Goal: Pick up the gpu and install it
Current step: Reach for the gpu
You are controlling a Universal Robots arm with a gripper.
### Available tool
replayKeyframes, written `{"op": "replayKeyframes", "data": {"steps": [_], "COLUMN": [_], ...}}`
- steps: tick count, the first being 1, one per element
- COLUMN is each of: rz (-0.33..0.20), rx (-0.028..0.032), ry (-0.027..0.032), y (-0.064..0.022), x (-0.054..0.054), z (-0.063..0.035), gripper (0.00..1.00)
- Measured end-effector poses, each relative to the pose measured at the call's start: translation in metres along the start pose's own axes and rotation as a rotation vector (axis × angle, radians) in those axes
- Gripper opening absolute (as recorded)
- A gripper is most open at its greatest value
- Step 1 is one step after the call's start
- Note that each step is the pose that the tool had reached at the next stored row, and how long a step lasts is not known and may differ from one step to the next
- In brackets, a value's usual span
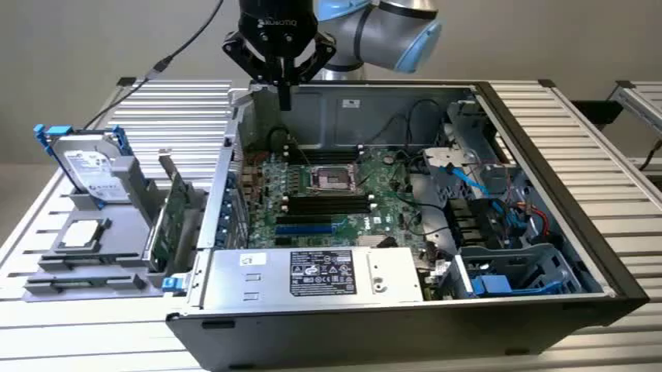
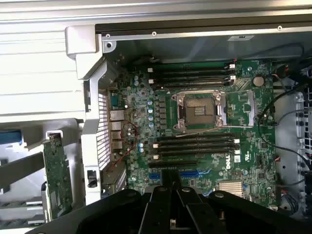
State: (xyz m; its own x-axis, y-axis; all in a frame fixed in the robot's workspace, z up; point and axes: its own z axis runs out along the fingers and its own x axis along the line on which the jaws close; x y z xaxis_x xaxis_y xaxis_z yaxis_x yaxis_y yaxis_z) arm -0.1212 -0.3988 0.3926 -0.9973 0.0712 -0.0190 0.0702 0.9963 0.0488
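Green gpu [image 1: 176, 217] stands outside the case [image 1: 362, 341], apart from gripper [image 1: 284, 97].

Open PC case [image 1: 393, 108] sits under the gripper [image 1: 284, 97], motherboard [image 1: 377, 213] with empty CPU socket [image 1: 333, 180] below it. Well off to its side, a gray rack [image 1: 83, 275] holds a hard drive [image 1: 88, 167] in blue frame and a silver chip [image 1: 85, 232].

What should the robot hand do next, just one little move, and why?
Probably swing toward the exterior view's left, over the gpu. The gripper hangs shut and empty above the open computer case, while the gpu stands upright in the gray rack outside the case, untouched.
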Motion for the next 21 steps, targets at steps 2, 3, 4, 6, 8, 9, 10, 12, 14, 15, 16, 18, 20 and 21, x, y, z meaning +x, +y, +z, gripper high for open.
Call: {"op": "replayKeyframes", "data": {"steps": [2, 3, 4, 6, 8, 9, 10, 12, 14, 15, 16, 18, 20, 21], "rz": [0.0, 0.0, 0.0, 0.0, 0.0, 0.0, 0.0, 0.0, 0.0, 0.0, 0.0, 0.0, 0.0, 0.0], "rx": [0.0, 0.0, 0.0, 0.0, -0.0001, 0.0, 0.0, 0.0, 0.0, 0.0, -0.0004, -0.0013, -0.002, -0.0024], "ry": [0.0, 0.0001, 0.0, 0.0001, 0.0, 0.0, 0.0, 0.0, 0.0005, 0.0013, 0.0021, 0.0021, 0.0021, 0.0021], "y": [0.0, 0.0, 0.0, 0.0, 0.0, 0.0, 0.0, 0.0, -0.0001, -0.0003, -0.0006, -0.0012, -0.0019, -0.0022], "x": [0.0, 0.0, 0.0, 0.0, 0.0, 0.0, 0.0, 0.0, 0.001, 0.004, 0.008, 0.017, 0.026, 0.031], "z": [0.0, 0.0, 0.0, 0.0, 0.0, 0.0, 0.0, 0.0, -0.0001, -0.0003, -0.0003, -0.0004, -0.0006, -0.0007], "gripper": [0.11, 0.11, 0.11, 0.11, 0.11, 0.11, 0.11, 0.11, 0.11, 0.11, 0.11, 0.11, 0.11, 0.11]}}
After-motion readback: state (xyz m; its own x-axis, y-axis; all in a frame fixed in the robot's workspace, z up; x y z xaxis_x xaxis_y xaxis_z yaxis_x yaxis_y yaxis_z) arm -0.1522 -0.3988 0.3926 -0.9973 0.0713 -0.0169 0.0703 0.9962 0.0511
